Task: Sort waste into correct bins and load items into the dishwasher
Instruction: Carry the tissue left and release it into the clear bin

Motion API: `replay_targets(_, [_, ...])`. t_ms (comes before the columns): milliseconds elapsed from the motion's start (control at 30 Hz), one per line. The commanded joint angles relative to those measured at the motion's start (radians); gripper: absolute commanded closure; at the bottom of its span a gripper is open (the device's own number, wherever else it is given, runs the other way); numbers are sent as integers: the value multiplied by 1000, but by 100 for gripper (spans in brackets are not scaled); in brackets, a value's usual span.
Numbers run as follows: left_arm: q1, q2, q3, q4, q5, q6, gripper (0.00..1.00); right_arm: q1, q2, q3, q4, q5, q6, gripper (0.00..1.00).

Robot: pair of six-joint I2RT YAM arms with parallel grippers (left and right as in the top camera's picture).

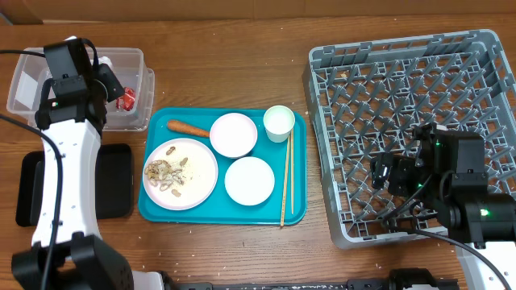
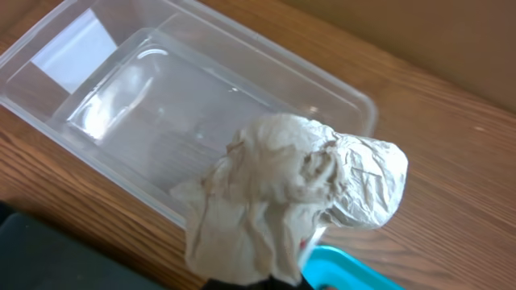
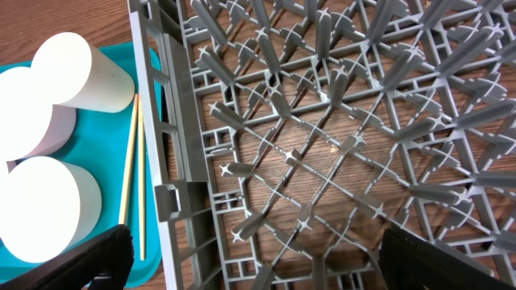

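Left gripper (image 1: 111, 84): upper left of the overhead view, over the clear tub (image 1: 133, 56); closed on the crumpled white tissue (image 2: 298, 193), fingers hidden behind it.
Tissue: fills the lower centre of the left wrist view, hanging above the tub's near rim.
Red snack wrapper (image 1: 126, 99): inside the clear tub, right end.
Black tray (image 1: 117, 181): left edge of the overhead view, below the tub, partly hidden by the left arm.
Teal tray (image 1: 242, 211): centre of the table (image 1: 242, 56).
Plate (image 1: 201, 165): left on the teal tray, carrying beige scraps (image 1: 165, 173).
Carrot (image 1: 188, 127): above the plate, on the teal tray.
Bowls: one top centre (image 1: 234, 134), one below it (image 1: 249, 180).
Cup (image 1: 279, 122): top right corner of the teal tray.
Chopsticks (image 1: 286, 177): lying along the teal tray's right side.
Dish rack (image 1: 403, 72): right half of the overhead view, nothing seen in it.
Right gripper (image 3: 270, 262): over the rack's lower part, jaws spread wide, holding nothing.
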Motion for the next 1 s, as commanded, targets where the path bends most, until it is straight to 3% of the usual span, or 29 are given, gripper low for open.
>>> replay_targets(0, [17,68,13,15,-59,6,67,7,-3,30,3,1,0,0])
replay_targets(100, [20,83,14,24,-50,6,46,7,-3,30,3,1,0,0])
replay_targets(167, [20,81,17,26,-49,6,42,7,-3,30,3,1,0,0])
replay_targets(500, [0,14,53,-115,98,6,37,7,-3,30,4,1,0,0])
replay_targets(700, [-42,-11,53,-398,321,6,33,7,-3,30,6,1,0,0])
replay_targets(800, [-72,-7,50,-523,348,6,32,7,-3,30,27,0,1,0])
replay_targets(967, [-166,-7,50,-521,432,24,31,7,-3,30,71,-11,1,0])
